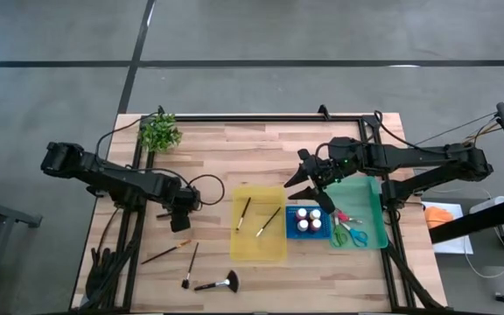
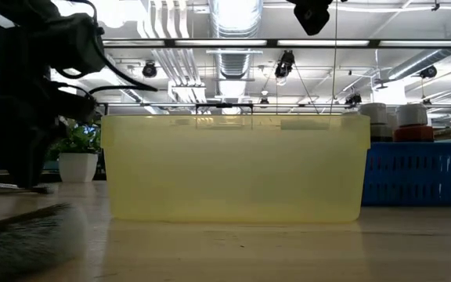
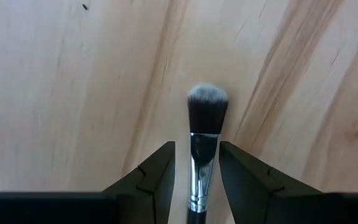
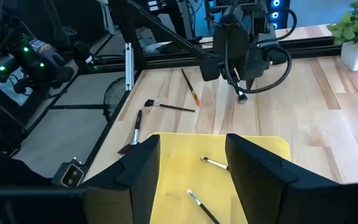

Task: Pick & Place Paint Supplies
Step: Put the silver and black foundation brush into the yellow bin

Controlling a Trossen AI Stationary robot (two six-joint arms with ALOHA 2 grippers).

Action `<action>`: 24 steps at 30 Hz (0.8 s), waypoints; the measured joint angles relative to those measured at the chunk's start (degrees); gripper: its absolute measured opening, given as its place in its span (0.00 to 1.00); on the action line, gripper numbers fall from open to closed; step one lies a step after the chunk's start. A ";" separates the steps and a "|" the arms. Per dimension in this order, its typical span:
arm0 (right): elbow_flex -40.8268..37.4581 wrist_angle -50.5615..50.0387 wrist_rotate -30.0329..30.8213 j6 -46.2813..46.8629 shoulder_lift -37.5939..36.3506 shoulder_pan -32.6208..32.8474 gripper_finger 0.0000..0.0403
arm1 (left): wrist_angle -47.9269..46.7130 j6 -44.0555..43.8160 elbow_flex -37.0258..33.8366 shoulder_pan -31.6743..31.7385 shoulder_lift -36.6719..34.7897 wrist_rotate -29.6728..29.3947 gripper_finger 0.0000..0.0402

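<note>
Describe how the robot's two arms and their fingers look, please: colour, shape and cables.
Both arms are dark, jointed and slim. The left arm carries a looping black cable near its wrist. The right arm shows small green lights by the wrist. The left gripper has two black, wedge-shaped fingers with angular edges.

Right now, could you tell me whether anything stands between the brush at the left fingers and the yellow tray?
Nothing visible does. The left gripper has a brush between its still open fingers over bare wood, and the tabletop between it and the yellow tray shows no objects.
</note>
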 joint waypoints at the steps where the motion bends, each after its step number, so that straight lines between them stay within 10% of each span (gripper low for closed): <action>1: 0.00 0.00 0.01 0.00 0.01 0.00 0.45 | 0.13 0.10 -0.16 0.00 0.00 0.00 0.33; 24: -0.62 -0.13 0.42 0.00 0.07 0.00 0.45 | 12.09 -10.66 -0.46 0.22 0.08 4.79 0.07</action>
